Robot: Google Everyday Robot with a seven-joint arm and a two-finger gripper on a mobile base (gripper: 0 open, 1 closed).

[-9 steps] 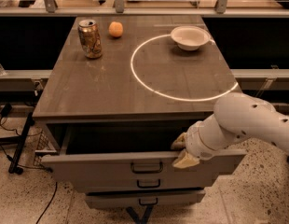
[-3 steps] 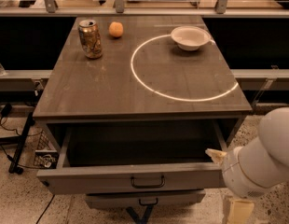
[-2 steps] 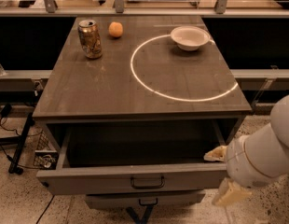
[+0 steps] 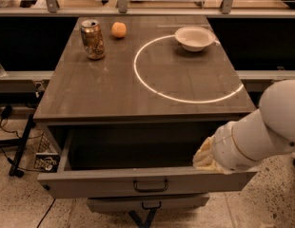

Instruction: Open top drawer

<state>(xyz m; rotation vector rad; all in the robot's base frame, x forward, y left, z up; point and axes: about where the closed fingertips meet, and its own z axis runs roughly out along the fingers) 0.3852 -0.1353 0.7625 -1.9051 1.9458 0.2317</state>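
So the wide grey top drawer with the dark rectangular pull handle is sitting well open, sticking out from under the brown wooden bench toward the camera. You can look down into its deep, shadowy box interior, and I can't make out anything inside.

The beige gripper on the fat white robot arm is at the right end of the drawer, right at the top edge of the front panel and partly over the inside corner. It looks to be touching that edge. Honestly can't tell if the gripper is spread or pressed together, since it's just a pale lump from this angle. It's not on the handle, which is off to its left.

Below the open drawer a narrower grey drawer front with its own small handle peeks out, closed.

Up on the bench: a dented brownish drink can standing upright at the back left, a small orange fruit just beside it to the right, and a white bowl at the back right, sitting on the line of a glowing white ring on the surface.
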